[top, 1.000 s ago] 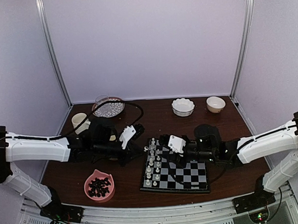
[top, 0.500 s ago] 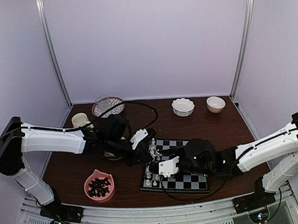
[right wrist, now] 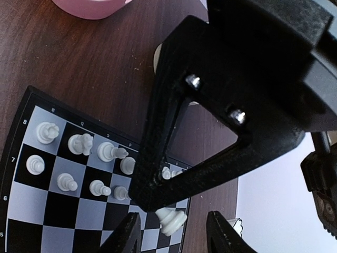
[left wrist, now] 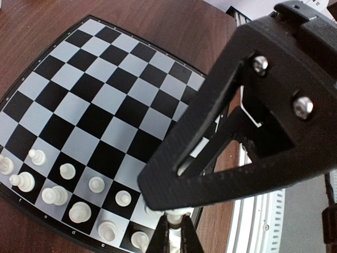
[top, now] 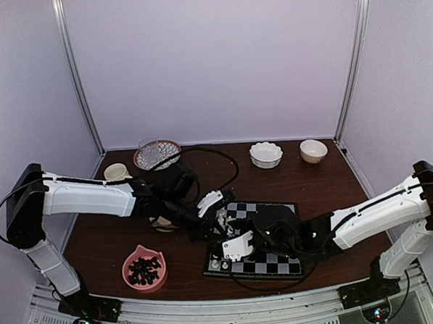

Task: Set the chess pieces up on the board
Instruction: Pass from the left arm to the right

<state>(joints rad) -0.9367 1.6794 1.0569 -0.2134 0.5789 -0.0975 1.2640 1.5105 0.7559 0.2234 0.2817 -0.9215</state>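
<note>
Carefully: small white chess pieces (left wrist: 67,171) stand along the board's (left wrist: 105,79) left edge, probably light, slick and easily toppled. Your left fingers (left wrist: 160,242) are pinched together on one piece (left wrist: 176,214). Your right fingers (right wrist: 124,234) stand apart around the same piece. Grip the narrow neck.

White tubular shells on left arm (top: 88,199) and right arm (top: 375,213), black at shoulders, elbows, wrists. Black cable (top: 216,153) arcing from the left wrist toward 12 o'clock. Left gripper (left wrist: 176,234) and right gripper (right wrist: 174,240) alike: black weave-textured triangular frame (left wrist: 210,179), two silver screws (left wrist: 304,106), dark fingers (right wrist: 221,232). White block (top: 237,245) beside each wrist.
</note>
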